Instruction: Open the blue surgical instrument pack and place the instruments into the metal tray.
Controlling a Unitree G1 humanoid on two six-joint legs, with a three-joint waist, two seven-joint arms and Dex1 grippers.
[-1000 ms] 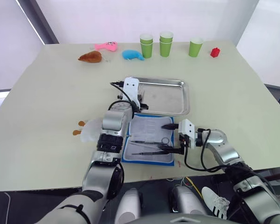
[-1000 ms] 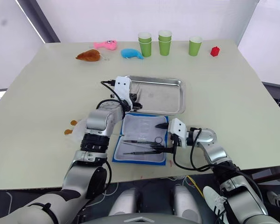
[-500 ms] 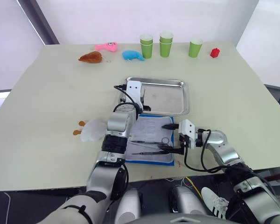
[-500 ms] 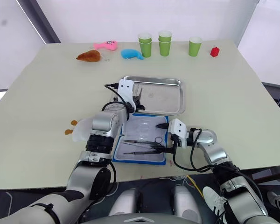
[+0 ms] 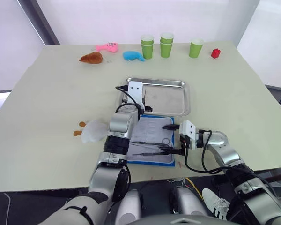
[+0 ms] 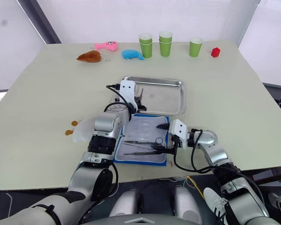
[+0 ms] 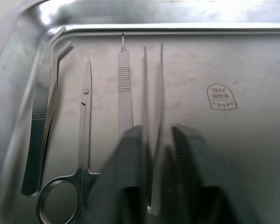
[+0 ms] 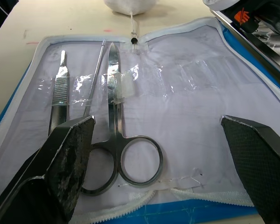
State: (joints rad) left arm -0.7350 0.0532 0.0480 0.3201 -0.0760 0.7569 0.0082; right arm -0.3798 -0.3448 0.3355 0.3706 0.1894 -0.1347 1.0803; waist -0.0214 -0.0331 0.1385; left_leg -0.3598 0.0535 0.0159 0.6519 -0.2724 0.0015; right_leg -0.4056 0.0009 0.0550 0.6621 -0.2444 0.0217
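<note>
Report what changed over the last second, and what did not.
The left gripper, starting to open around slim tweezers, moved only slightly at the near left corner of the metal tray. The tweezers are being released. The right gripper stayed open over the scissors in the opened blue surgical instrument pack; tray and pack stayed put.

Metal tray (image 7: 252,65) polished and reflective; instruments (image 8: 114,116) brushed steel; pack (image 8: 210,107) lining smooth cloth under glossy film.

Both arms are silver-grey metal with black ribbed joint bands and looping black cables. A white block sits at each wrist. The right claw (image 8: 163,168) has black, textured fingers (image 8: 65,154).
</note>
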